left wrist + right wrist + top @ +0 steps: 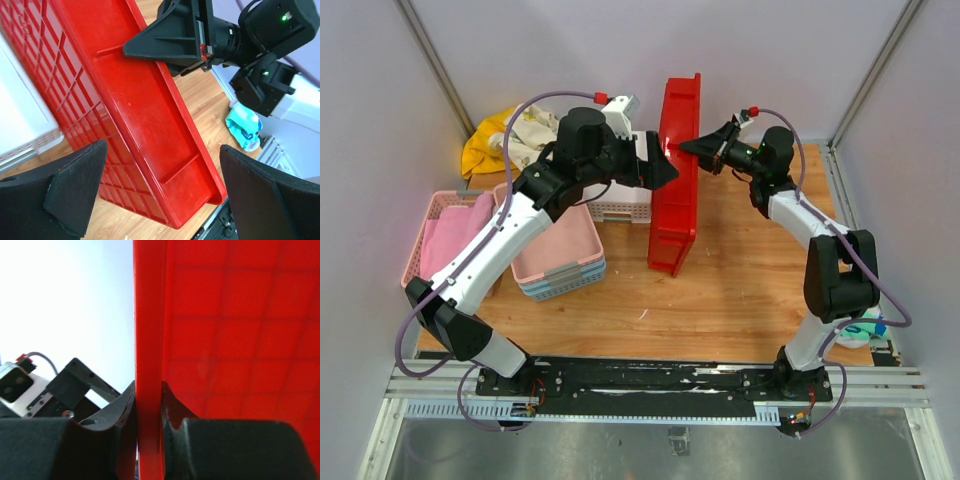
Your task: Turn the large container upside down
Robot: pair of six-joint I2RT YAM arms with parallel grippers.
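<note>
The large container [673, 205] stands up on one long side in the middle of the table [740, 290]. The right gripper [693, 150] pinches its top wall, with both fingers squeezed tight on the red plastic. The left gripper [666, 172] is spread wide and holds nothing. It sits right next to the bin's ribbed bottom side. A white basket [618, 208] is just beside that side too. A pink basket [560, 250] is near it, to the left.

My left arm reaches forward across the desk, wrist turned rightward, its tool [665, 172] spread wide; my right arm bends at the elbow and stretches leftward, its tool [692, 148] pinched on the large container's [675, 205] wall.
</note>
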